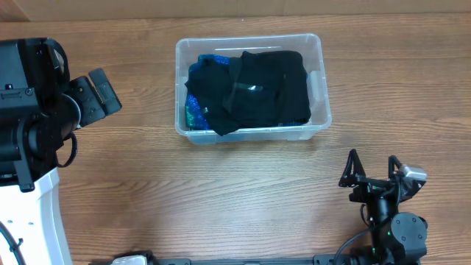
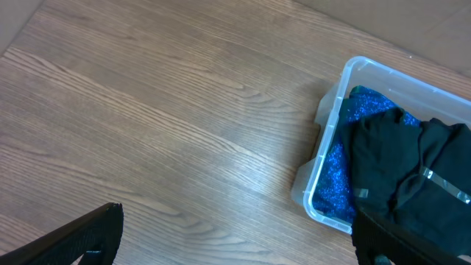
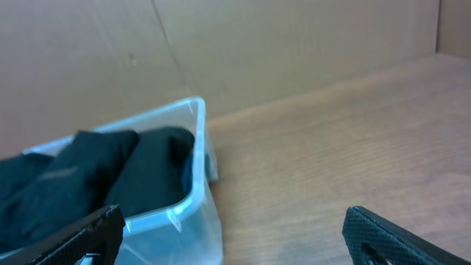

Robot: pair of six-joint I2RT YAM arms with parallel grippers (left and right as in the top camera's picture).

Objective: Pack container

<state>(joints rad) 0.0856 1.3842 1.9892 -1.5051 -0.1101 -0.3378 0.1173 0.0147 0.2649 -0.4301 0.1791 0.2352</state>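
Spillage risk: black cloth (image 1: 257,88) heaped to the rim of the container (image 1: 250,135) on the counter (image 1: 221,191) could slide out if the spread, empty left hand (image 2: 237,221) or right hand (image 1: 372,163), both apart from it, knocks it.

Wood-grain table (image 1: 221,184), light brown, grain running L–R in the overhead view. Directly on it: the container (image 1: 254,135), clear plastic w/ rounded corners, upright, base flat on the top. It sits toward the far edge, approx. centre L–R, long side parallel w/ that edge. A plain brown board (image 3: 294,44) stands along the far edge, just behind the container.
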